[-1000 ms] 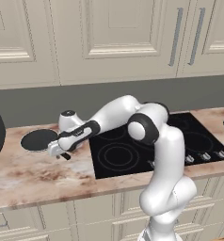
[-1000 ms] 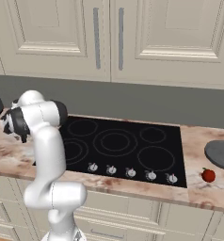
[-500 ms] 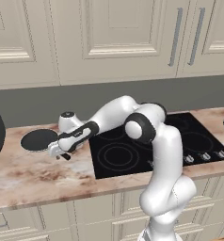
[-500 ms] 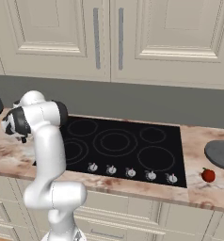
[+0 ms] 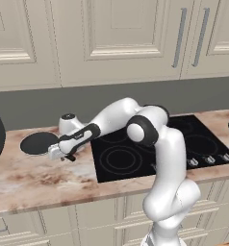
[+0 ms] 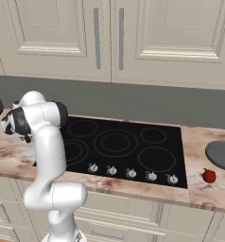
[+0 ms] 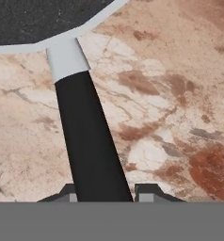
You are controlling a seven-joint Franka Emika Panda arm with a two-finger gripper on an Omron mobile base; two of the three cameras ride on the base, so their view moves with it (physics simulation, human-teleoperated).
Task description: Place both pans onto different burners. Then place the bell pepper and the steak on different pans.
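My arm reaches left and low, pincer (image 7: 104,192) astride the dark pan's (image 5: 38,142) handle (image 7: 88,141), grip unconfirmed; two pans counted.

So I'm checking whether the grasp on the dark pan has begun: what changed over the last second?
Little visibly changed. The gripper stays low over the counter by the dark pan, its fingertips either side of the black handle; the pan has shifted slightly. The grey pan and bell pepper are where they were, right of the cooktop.
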